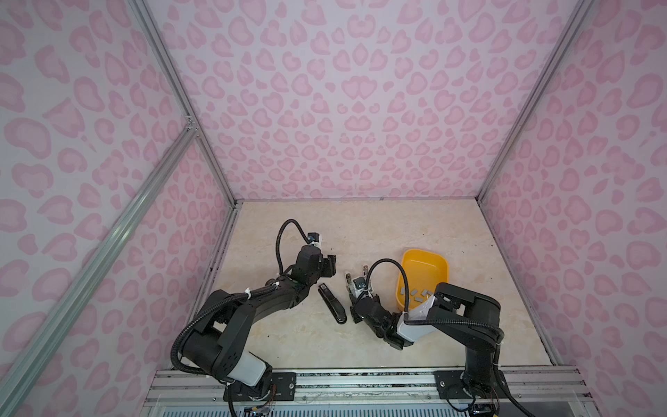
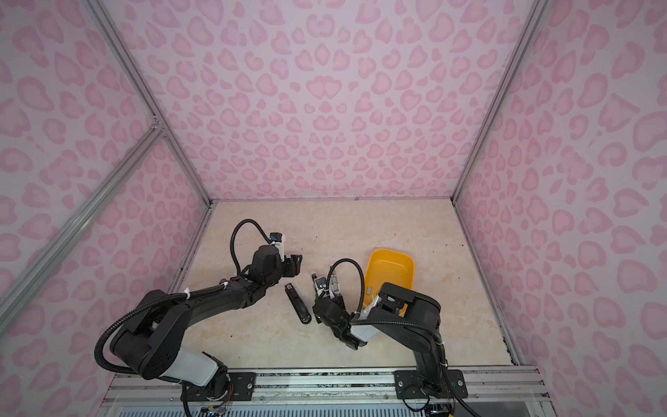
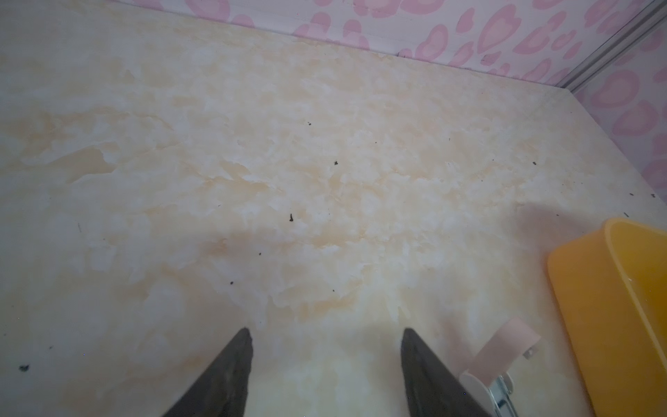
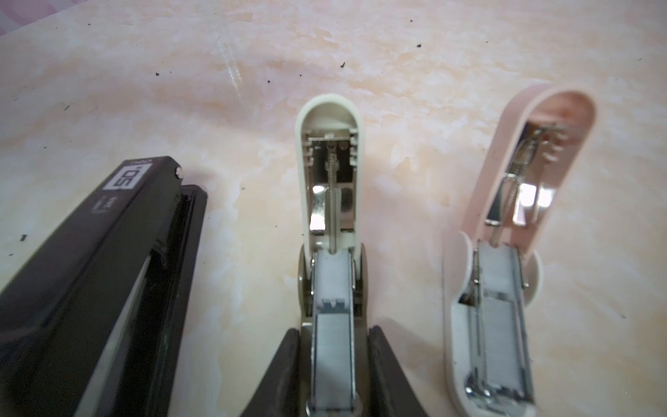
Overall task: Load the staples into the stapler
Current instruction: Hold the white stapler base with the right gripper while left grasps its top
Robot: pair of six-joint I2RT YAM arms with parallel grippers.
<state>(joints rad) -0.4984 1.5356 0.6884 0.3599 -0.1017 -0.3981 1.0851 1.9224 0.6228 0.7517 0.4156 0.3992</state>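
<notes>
The right gripper (image 4: 334,330) is gripping the cream stapler (image 4: 326,103), its fingers (image 4: 281,372) pressing on both sides of the base. Only the right wrist view is showing this. It is also showing staples (image 4: 334,346) sitting in that open stapler's channel and in the open pink stapler (image 4: 492,169) beside it, while the black stapler (image 4: 90,289) is lying closed on the other side.

In a top view, loose staples (image 1: 415,293) are lying in the yellow tub (image 1: 424,267).

In the left wrist view, the left gripper (image 3: 326,330) is hovering over the bare table (image 3: 288,162), fingers apart and holding nothing.
</notes>
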